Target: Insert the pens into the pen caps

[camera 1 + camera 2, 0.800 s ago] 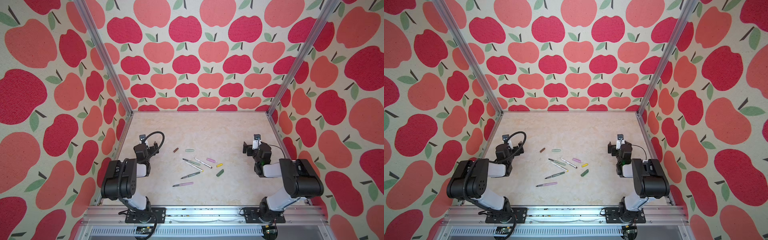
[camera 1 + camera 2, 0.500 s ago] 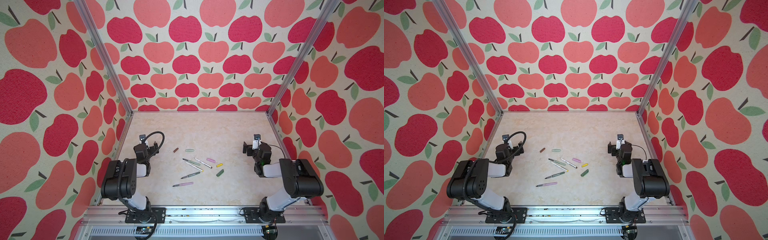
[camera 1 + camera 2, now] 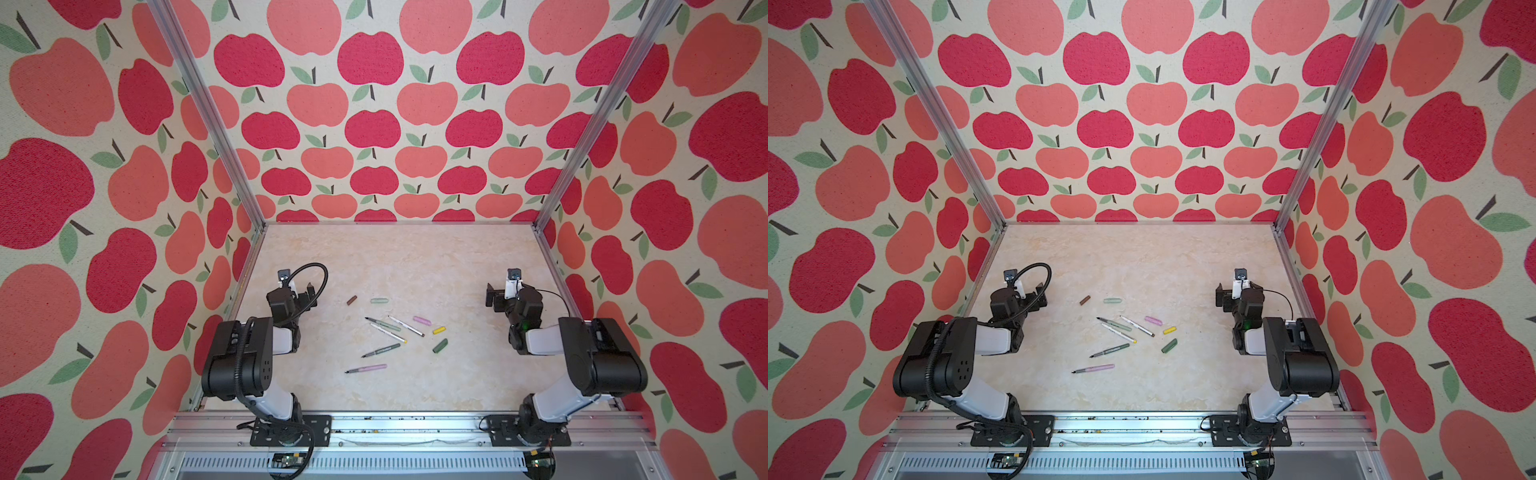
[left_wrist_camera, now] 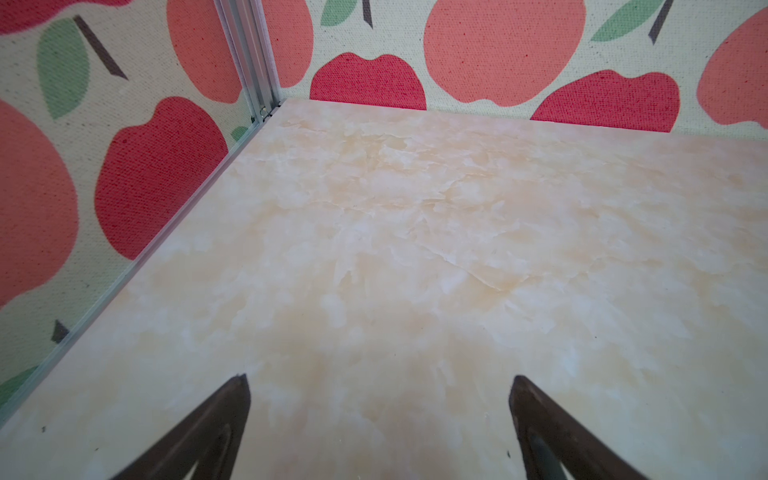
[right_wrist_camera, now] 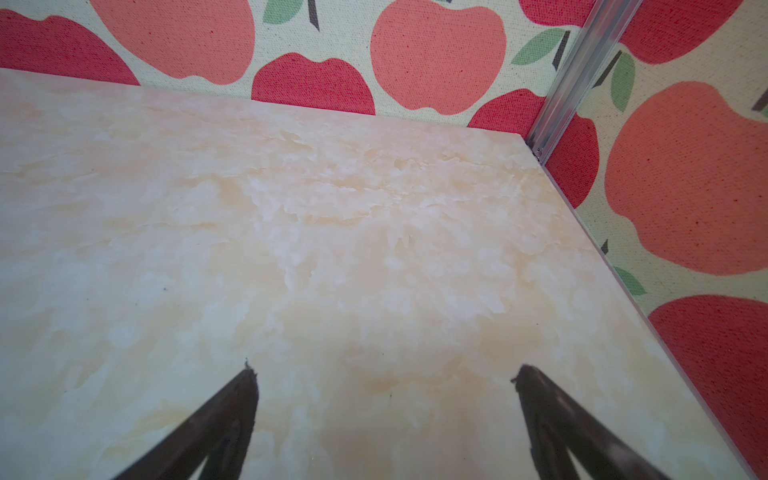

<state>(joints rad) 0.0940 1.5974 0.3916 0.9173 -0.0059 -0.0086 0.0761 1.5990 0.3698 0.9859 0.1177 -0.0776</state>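
Jaws spread wide and holding nothing, the left gripper [image 4: 378, 379] and the right gripper [image 5: 382, 372] hang low over bare marbled tabletop [image 3: 395, 257] at opposite sides of the apple-papered cell. Each arm is folded back near its base, apparently a ready pose that keeps both clear of the small parts between them. Neither wrist view takes in a pen or a cap.

In both top views the work lies loose midway between the arms, and nothing is capped yet. The pale green pen [image 3: 382, 324], the white-and-brown pen [image 3: 405, 325] and the white-and-yellow pen [image 3: 388, 332] lie close together; whether they touch cannot be told. The dark green pen [image 3: 380, 350] and pink pen [image 3: 368, 368] lie apart, nearer the arms' bases. The brown cap [image 3: 352, 300] and pale green cap [image 3: 379, 300] sit on the far side of the pens. The pink cap [image 3: 421, 320], yellow cap [image 3: 439, 330] and dark green cap [image 3: 440, 345] lie toward the right arm, which looks better placed to fetch them while the left takes a pen.
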